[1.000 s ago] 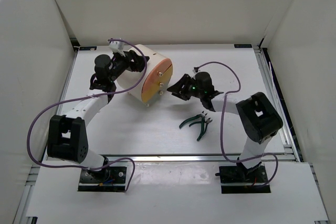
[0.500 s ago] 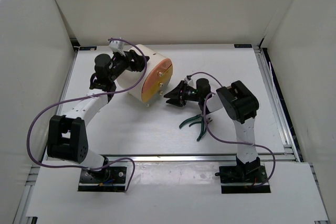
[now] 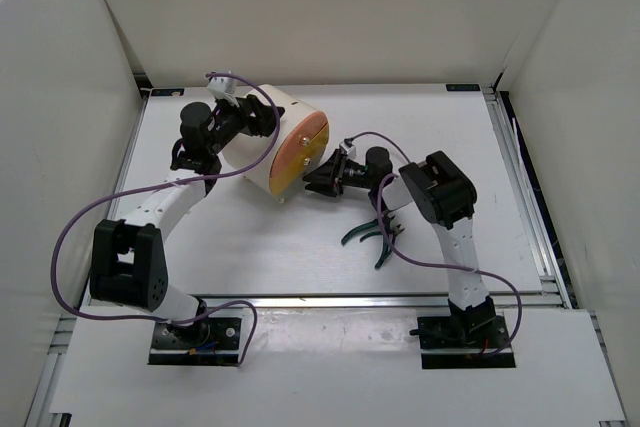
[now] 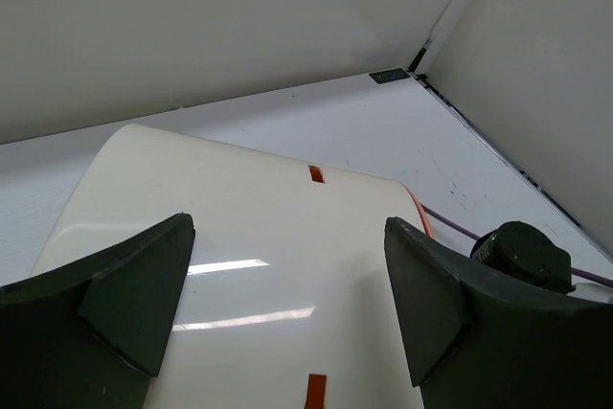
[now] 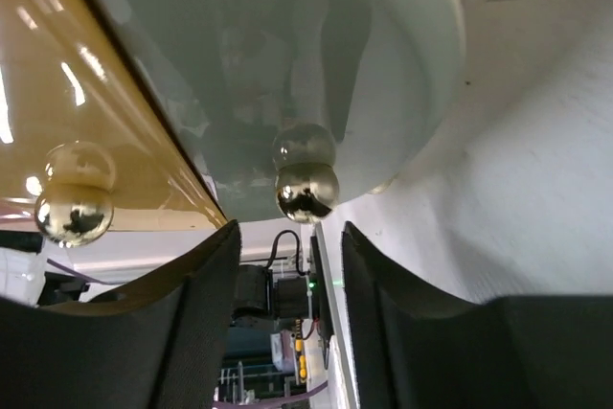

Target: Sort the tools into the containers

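The cream drum cabinet (image 3: 262, 143) lies on its side with its peach-orange face (image 3: 298, 154) turned to the right. My left gripper (image 3: 252, 123) is open, its jaws spread wide over the drum's cream wall (image 4: 249, 227). My right gripper (image 3: 320, 179) is open and close in front of the face. In the right wrist view, a brass knob (image 5: 306, 191) on a grey-green drawer (image 5: 287, 55) sits just beyond the fingertips of the right gripper (image 5: 287, 251), not gripped. A second knob (image 5: 72, 215) shows on the left. Green-handled pliers (image 3: 372, 234) lie on the table. The other tools are out of view.
White walls enclose the table on the left, back and right. Purple cables loop from both arms, and the right one (image 3: 425, 247) hangs near the pliers. The right arm's elbow (image 3: 440, 192) stands to the right of the pliers. Part of the right arm (image 4: 522, 256) shows past the drum in the left wrist view.
My right gripper has moved slightly left, closer to the drum's face, and its elbow has swung left with it. The left arm, the drum and the pliers have not moved.
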You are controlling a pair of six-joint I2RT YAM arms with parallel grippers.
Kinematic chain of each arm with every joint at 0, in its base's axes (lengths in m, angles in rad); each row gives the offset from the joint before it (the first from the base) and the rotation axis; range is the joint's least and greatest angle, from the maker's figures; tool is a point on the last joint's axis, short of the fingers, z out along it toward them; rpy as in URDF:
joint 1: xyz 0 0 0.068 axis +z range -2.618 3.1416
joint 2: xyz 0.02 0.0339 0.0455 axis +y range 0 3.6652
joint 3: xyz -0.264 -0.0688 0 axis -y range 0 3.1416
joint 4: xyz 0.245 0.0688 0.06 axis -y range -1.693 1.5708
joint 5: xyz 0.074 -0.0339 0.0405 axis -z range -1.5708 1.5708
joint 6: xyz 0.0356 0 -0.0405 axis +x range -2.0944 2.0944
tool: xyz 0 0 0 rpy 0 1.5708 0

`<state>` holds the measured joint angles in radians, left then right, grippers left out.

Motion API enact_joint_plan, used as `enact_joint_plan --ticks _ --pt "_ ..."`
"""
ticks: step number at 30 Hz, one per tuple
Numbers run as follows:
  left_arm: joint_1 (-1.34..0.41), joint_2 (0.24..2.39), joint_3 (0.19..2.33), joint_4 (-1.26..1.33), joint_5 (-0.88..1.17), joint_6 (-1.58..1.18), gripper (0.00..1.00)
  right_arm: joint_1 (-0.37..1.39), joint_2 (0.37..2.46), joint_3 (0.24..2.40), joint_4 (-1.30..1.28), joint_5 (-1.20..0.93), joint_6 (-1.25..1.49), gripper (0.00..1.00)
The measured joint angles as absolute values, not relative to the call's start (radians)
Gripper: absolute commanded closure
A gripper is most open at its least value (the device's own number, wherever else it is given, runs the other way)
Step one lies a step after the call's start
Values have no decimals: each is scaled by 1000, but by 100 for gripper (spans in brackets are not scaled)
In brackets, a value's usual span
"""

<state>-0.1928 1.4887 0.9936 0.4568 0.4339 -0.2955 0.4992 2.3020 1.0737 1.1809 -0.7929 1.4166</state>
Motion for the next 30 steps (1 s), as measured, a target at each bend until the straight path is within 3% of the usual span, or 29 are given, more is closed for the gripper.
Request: enact_joint_plan --ticks 10,30 --pt "-193 1491 997 453 434 -295 8 520 2315 1114 1182 -809 1441 64" --pt "-192 1491 997 452 434 -285 8 501 2348 1132 1177 -811 1429 57"
